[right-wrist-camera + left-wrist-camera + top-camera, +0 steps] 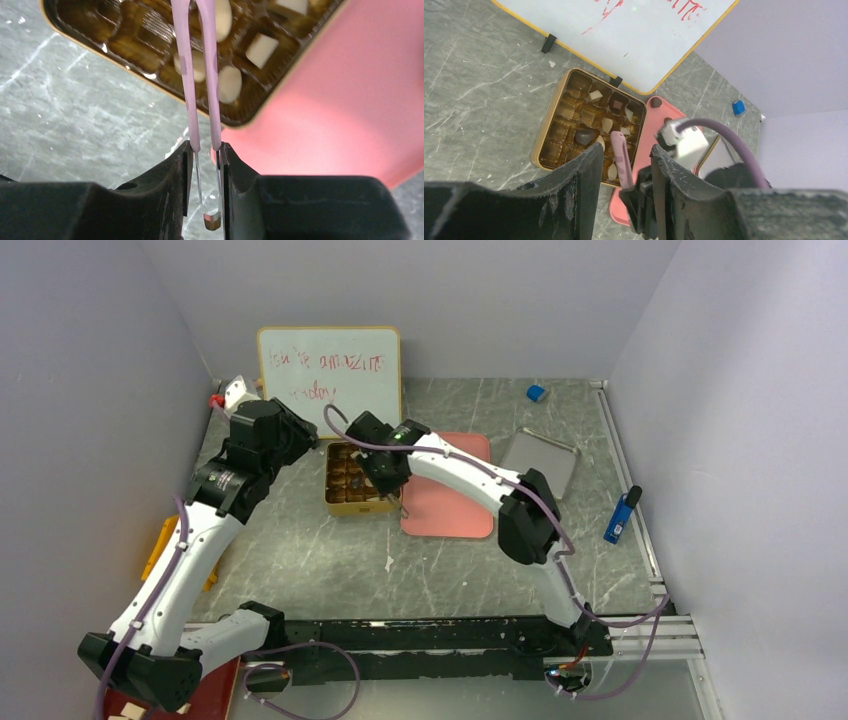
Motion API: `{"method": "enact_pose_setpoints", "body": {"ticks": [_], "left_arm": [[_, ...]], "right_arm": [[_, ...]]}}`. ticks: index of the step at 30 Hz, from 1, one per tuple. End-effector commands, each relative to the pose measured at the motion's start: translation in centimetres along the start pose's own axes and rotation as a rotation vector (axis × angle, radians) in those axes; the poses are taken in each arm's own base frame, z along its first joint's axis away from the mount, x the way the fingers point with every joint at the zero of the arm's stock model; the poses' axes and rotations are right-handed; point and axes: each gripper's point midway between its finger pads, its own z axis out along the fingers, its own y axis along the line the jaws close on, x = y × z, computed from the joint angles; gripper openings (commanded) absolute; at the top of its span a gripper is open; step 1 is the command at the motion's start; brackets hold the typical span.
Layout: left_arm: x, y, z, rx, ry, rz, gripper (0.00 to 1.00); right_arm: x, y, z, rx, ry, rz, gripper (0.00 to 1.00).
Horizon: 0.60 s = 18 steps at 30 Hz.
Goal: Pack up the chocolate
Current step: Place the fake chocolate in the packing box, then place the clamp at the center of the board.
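— Several chocolates (584, 136) sit in the gold box (543, 132) already.
— Yes; the right tool (206, 148) clenches the pink tweezers (186, 75) (left tool (626, 150) gapes, empty). I'd lower straight over a bare cup (558, 131).

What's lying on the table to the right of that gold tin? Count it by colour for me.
Pink: 1, the mat
Silver: 1, the tray
Blue: 2, a small block and a longer item
Total: 4

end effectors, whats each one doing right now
Left end effector: open, empty.
Right end effector: closed on the pink tweezers.
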Motion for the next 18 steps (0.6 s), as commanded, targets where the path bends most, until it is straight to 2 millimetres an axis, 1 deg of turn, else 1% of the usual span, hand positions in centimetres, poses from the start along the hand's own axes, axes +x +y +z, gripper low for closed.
{"method": "enact_pose_setpoints", "body": {"ticks": [1,3,4,8,9,10,11,12,15,18], "left_arm": [[-0.4,-0.9,0.2,0.031,-0.010,-0.013,0.45],[-0.4,-0.8,0.3,0.028,-0.011,-0.009,0.45],[-0.4,-0.8,0.5,0.023,-0.010,-0.006,0.45],[0.0,-0.7,1.3,0.011,-0.001,0.004,0.45],[0.2,-0.8,1.5,0.014,0.004,0.004,0.45],[0.4,-0.7,1.8,0.013,0.011,0.006,0.45],[0.6,-0.8,2.0,0.014,0.019,0.007,0.44],[0.8,-0.8,2.2,0.015,0.025,0.008,0.44],[1.4,-0.9,2.8,0.018,0.046,0.013,0.44],[1.9,-0.7,3.1,0.016,0.057,0.018,0.44]], "right_arm": [[-1.5,-2.5,-4.6,0.041,-0.129,0.087,0.26],[-0.6,-4.0,-5.5,0.065,-0.138,0.128,0.25],[-0.1,-5.1,-5.8,0.083,-0.140,0.154,0.25],[3.4,-8.8,-7.2,0.149,-0.117,0.245,0.24],[4.1,-9.7,-8.1,0.159,-0.126,0.273,0.24],[5.3,-10.6,-7.9,0.174,-0.107,0.297,0.24],[6.2,-11.3,-8.8,0.183,-0.116,0.324,0.24],[7.2,-12.1,-9.1,0.195,-0.110,0.349,0.24],[10.4,-13.9,-10.1,0.230,-0.089,0.416,0.24],[13.5,-15.0,-10.5,0.249,-0.062,0.474,0.24]]}}
